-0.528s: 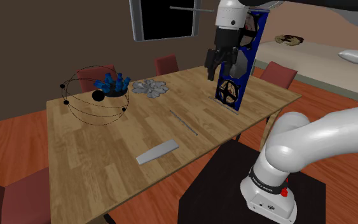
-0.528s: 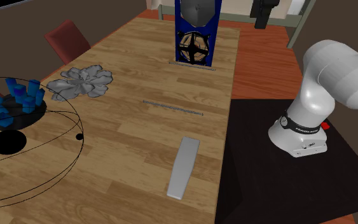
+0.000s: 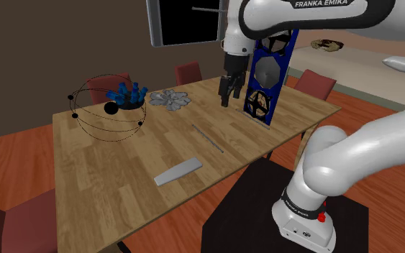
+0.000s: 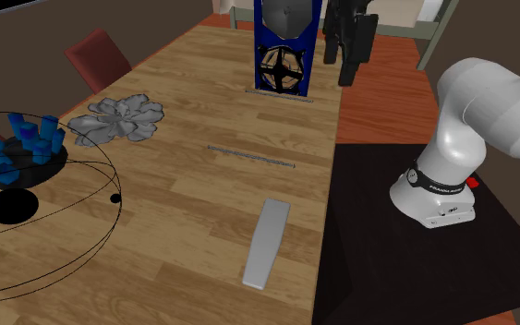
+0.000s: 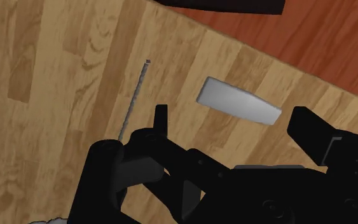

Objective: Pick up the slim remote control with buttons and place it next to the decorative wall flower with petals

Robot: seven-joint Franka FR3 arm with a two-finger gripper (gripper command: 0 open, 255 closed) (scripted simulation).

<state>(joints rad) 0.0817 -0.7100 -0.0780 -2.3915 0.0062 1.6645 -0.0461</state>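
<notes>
Lately swung the all-black two-finger gripper (image 3: 229,97) toward the shoulder view's left and downward, from in front of the tall upright blue panel with round cut-outs (image 3: 265,72) to just beside its edge, above the pale wooden table (image 3: 100,172). Dropped well into the second exterior view too, against a small part near the top edge half a second ago. Keeps the fingers (image 5: 161,121) spread apart and clasps nothing.

Looks down past them, in the wrist view, on the slim flat grey remote control (image 5: 238,102), drawn plain with no buttons to make out, and on the thin grey rod (image 5: 136,95) beside it. Left the remote untouched: lies flat near the table edge closest to the stand, beside the rod, in view between the open fingers, well apart from the grey petalled flower ornament (image 3: 169,99) lying next to the black wire sphere around a bowl of blue blocks (image 3: 111,108).

Reads as the approach to the pick, barely begun: no grasp yet, no carry. Calls next, probably, for a descent over the remote, with the open fingers straddling its narrow width.
</notes>
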